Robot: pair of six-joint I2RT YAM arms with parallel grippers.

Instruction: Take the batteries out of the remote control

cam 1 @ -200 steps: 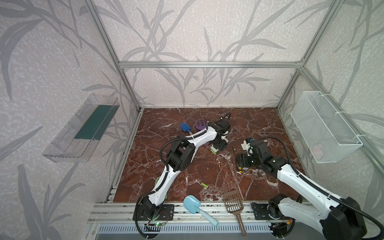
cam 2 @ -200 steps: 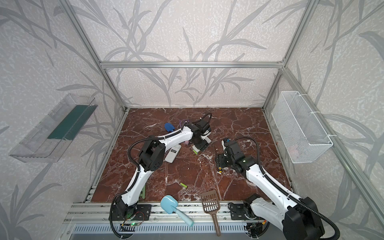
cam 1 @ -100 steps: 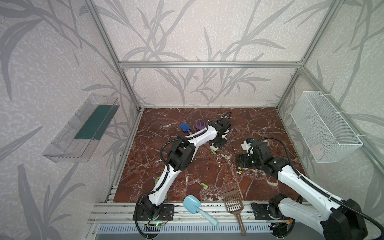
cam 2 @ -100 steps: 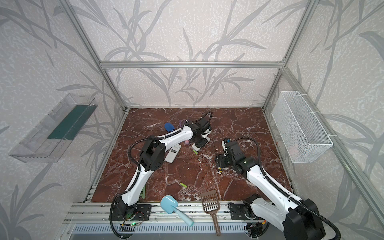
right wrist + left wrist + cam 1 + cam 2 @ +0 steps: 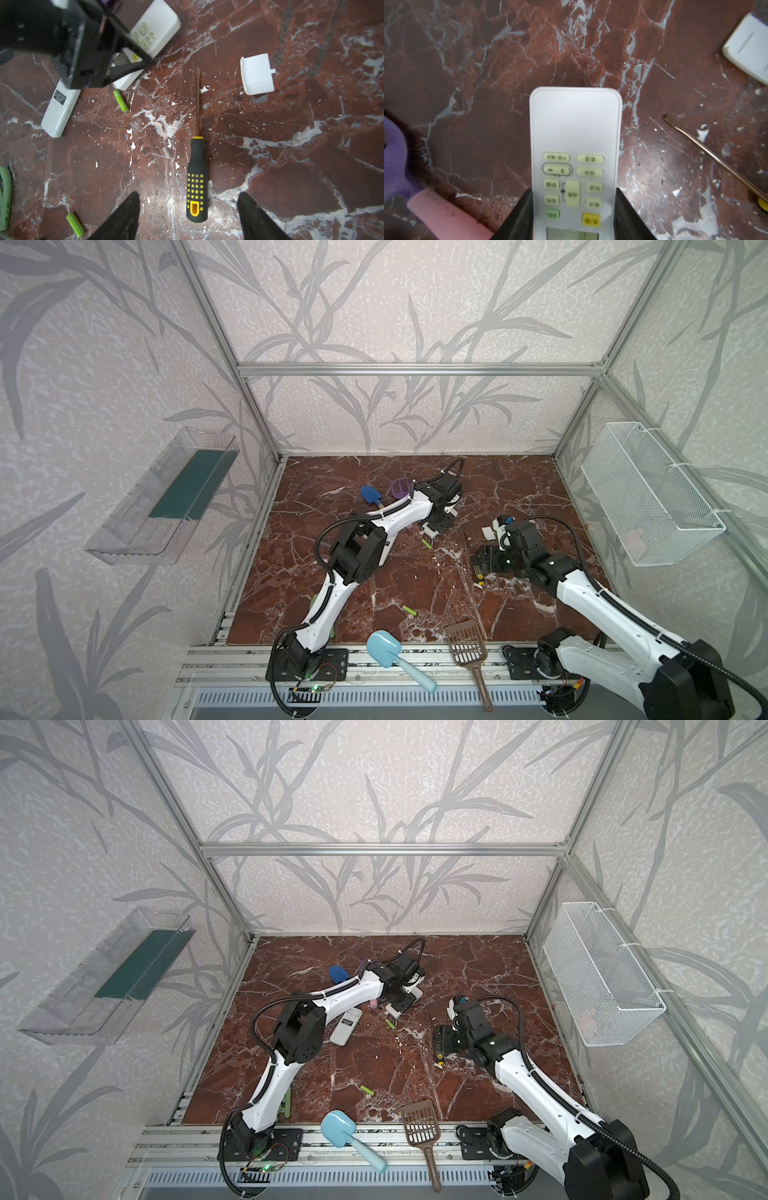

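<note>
My left gripper (image 5: 574,193) is shut on a white remote control (image 5: 575,128), button face toward the wrist camera; in both top views it holds it at the back middle (image 5: 440,519) (image 5: 402,997). A second white remote (image 5: 345,1026) (image 5: 58,108) lies face down beside it. Two lime-green batteries lie loose on the floor, one (image 5: 427,543) (image 5: 121,101) near the held remote, the other (image 5: 409,610) (image 5: 75,224) toward the front. My right gripper (image 5: 188,195) (image 5: 484,562) is open, its fingers on either side of a yellow-black screwdriver's handle (image 5: 197,176) without touching it.
A white battery cover (image 5: 257,73) (image 5: 488,533) lies by the screwdriver tip. A blue shovel (image 5: 369,493), a purple rake (image 5: 400,488) and a pink handle (image 5: 446,214) sit behind the left gripper. A light-blue scoop (image 5: 384,649) and a brown slotted scoop (image 5: 466,643) lie at the front edge. A wire basket (image 5: 648,493) hangs on the right wall.
My left gripper's jaws have closed onto the white remote. The right arm stays over the screwdriver with hardly any movement.
</note>
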